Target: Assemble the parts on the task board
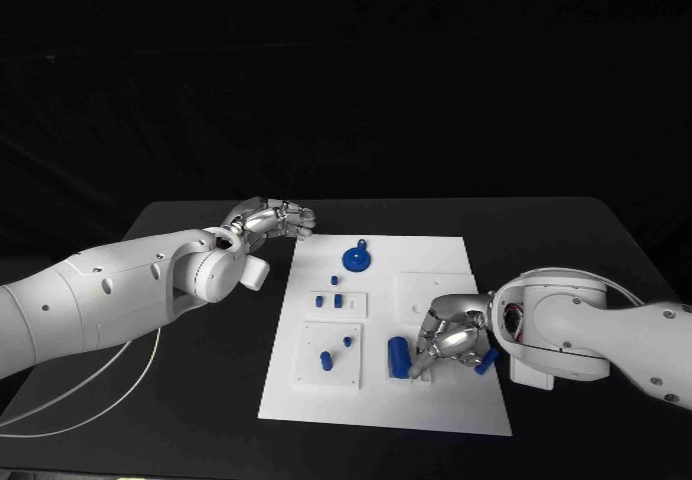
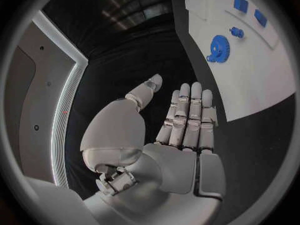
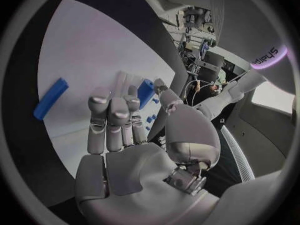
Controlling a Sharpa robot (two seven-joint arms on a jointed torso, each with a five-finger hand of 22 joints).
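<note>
Head view: the white task board [image 1: 433,400] lies on the black table [image 1: 173,410] between the two arms. The right hand [image 1: 451,341] hangs over the board's right side, fingers pointing down toward a blue bar [image 1: 398,357] just beside its fingertips; whether they touch it cannot be told from this angle. A second blue bar [image 1: 488,361] lies on the wrist side of that hand, partly hidden under it. The left hand [image 1: 273,219] sits off the board, near its far left corner, fingers curled loosely and holding nothing visible. Beyond the right hand's fingertips lie a blue gear [image 1: 356,261] and several small blue pegs [image 1: 329,300].

Right wrist view: the right hand [image 3: 119,130] has its fingers bent and close together, with nothing between them — a detail the head view hides. One blue bar [image 3: 50,98] lies flat on the board, apart from the fingers; a shorter blue piece [image 3: 145,93] shows just past the fingertips.

Left wrist view: the left hand [image 2: 181,120] is extended with fingers side by side, empty, over bare table; the gear [image 2: 218,48] lies on the board well ahead of the fingertips.

Both bars lie flat — in the head view their long axes run roughly from the robot toward the far edge.
</note>
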